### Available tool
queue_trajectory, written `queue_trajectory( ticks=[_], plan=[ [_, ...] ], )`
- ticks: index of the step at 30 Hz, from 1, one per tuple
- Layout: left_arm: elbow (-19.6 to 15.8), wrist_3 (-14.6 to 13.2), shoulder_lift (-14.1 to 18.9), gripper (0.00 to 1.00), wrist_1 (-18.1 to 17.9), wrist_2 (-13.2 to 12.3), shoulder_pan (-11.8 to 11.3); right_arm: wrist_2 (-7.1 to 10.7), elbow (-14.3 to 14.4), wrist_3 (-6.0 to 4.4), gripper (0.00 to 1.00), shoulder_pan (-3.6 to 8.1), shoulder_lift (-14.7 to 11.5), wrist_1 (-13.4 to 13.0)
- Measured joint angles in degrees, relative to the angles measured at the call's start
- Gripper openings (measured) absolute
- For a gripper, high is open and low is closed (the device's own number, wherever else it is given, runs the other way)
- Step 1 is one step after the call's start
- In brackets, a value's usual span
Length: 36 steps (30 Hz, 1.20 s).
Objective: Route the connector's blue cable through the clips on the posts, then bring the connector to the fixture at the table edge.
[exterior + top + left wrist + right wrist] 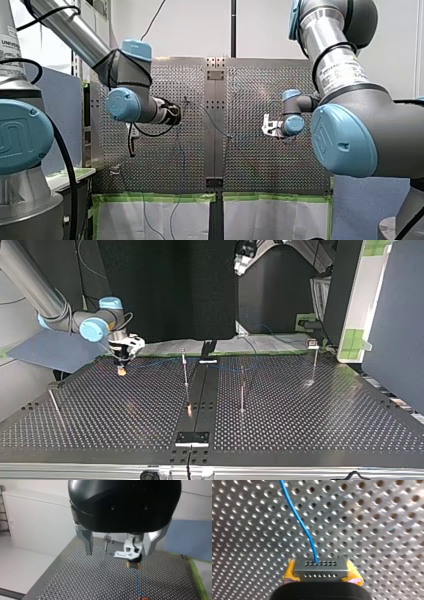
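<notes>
A small grey connector (320, 567) is clamped between the yellow pads (290, 574) of my right gripper (322, 577), just above the perforated table. Its blue cable (298, 517) runs away over the holes. At the top view's left, my right gripper (121, 365) holds the connector low, and the thin cable (155, 361) trails toward the posts (185, 367). My left gripper (118, 553) hangs high with its metal fingers (88, 543) wide apart and empty. Ahead of it I see the right gripper holding the connector (133, 565). In the front view, my left gripper (172, 112) faces my right gripper (270, 125).
Thin posts stand on the table: one right of centre (242, 390), one far right (315, 360), one leaning at the near left (52, 400). A dark central strip ends in a plate (191, 438) at the near edge. Green tape (160, 197) lines the far edge.
</notes>
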<state>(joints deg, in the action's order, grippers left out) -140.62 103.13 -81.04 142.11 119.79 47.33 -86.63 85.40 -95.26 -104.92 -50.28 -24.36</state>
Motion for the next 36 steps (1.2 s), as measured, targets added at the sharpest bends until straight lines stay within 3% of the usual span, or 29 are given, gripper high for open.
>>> queue_trajectory(
  ticks=[8,15,18,28,36],
  plan=[
    [-0.2,-0.7,-0.1,1.00,0.1,1.5,0.4,-2.01,0.7,0.58,0.11,0.27,-3.9,0.2],
    [0.0,-0.9,-0.1,1.00,0.4,2.6,0.9,-2.20,3.2,0.90,0.11,0.63,-7.1,-1.3],
    [0.2,-1.3,-0.2,1.00,0.7,3.5,1.1,-2.19,4.0,1.54,0.11,0.75,-8.6,-1.5],
    [0.6,-4.0,-0.7,1.00,1.3,7.7,2.3,-1.80,4.9,6.15,0.11,2.13,-13.5,2.2],
    [0.9,-5.1,-0.8,1.00,1.5,11.1,3.4,0.77,5.6,10.05,0.11,4.39,-17.5,4.3]
  ],
)
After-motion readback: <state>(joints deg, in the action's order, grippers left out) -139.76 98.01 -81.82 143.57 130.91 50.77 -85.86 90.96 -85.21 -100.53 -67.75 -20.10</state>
